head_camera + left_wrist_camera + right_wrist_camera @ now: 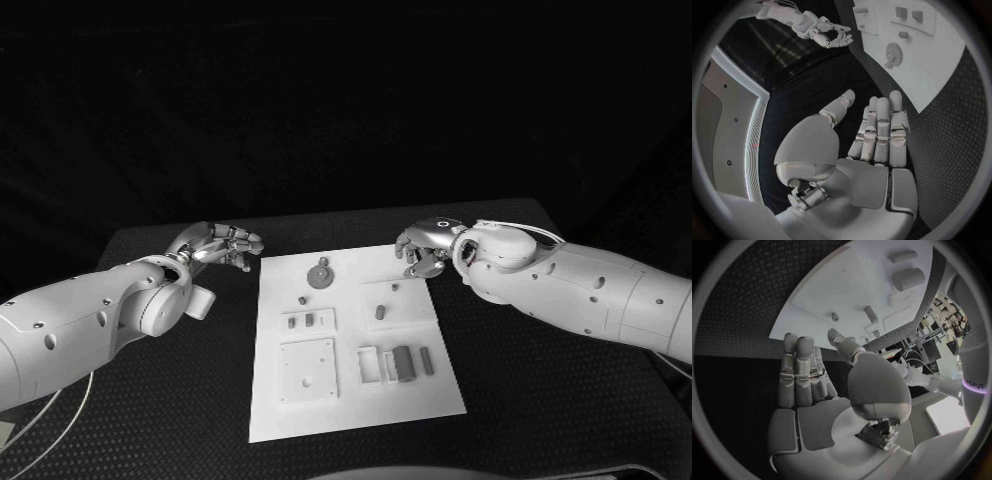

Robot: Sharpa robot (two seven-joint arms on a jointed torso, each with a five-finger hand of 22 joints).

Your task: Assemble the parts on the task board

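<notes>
Board: flat white rectangular task board [351, 420] lies mid-table on the black table [173, 420].
Parts: small grey pieces [404, 363] lie on the board.
Left hand [219, 246]: fingers released, empty, beside the board's far-left corner.
Right hand [430, 245]: fingers loosely spread, empty, over the board's far-right corner.

Our black table [173, 400] and the board on it
We see one task board [433, 400], a white plate, lying flat on the table's dark textured top, between the fingers of the left hand [216, 245] and those of the right hand [430, 245], its far edge nearest them
</notes>
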